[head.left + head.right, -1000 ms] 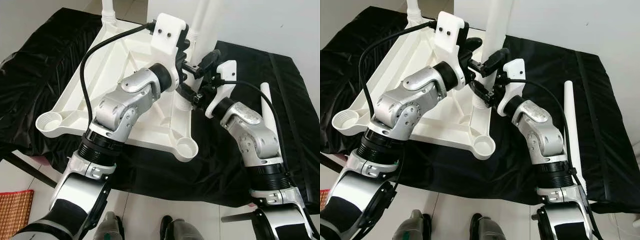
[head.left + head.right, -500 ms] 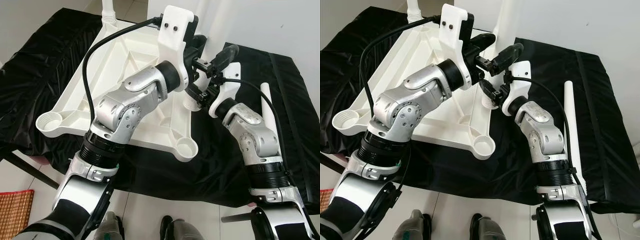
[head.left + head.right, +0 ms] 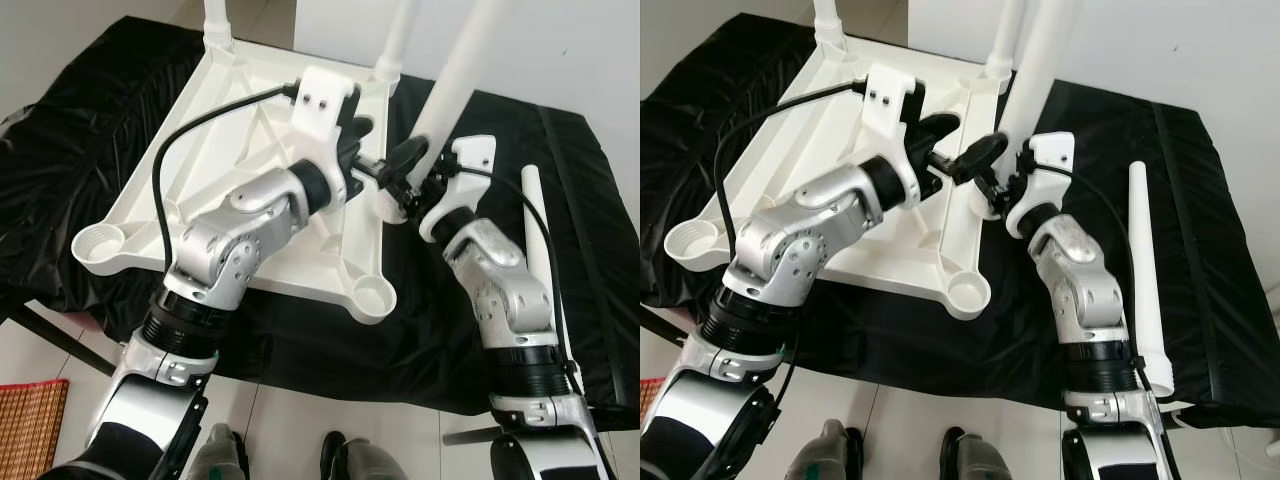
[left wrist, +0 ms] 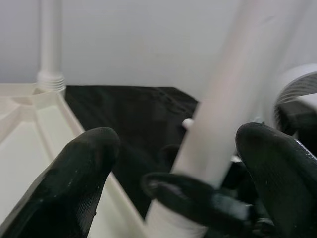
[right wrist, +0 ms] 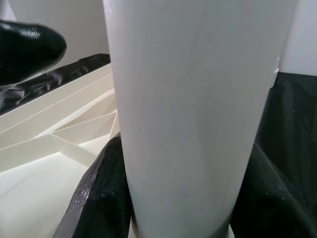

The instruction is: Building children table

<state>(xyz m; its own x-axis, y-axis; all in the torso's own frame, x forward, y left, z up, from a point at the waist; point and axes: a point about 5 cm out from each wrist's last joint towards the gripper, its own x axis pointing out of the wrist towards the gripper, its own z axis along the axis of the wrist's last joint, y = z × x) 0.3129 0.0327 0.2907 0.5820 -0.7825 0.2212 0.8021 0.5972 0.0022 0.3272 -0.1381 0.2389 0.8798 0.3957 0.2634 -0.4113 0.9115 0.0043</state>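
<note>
White plastic tabletop [image 3: 250, 130] lies upside down on black cloth [image 3: 80, 130], ribbed underside up, round sockets at the corners, two far legs already standing in theirs. My right gripper [image 3: 992, 188] is clamped around a third white leg [image 3: 1045, 70] low on its shaft, leg tilted at the tabletop's right edge. My left gripper [image 3: 378, 150] sits spread apart beside that leg, gripping nothing; a loose leg [image 3: 1144, 270] lies on the cloth well to the right.

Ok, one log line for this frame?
right gripper: shut on table leg | left gripper: open beside leg | tabletop: upside down | spare leg: on cloth
</note>
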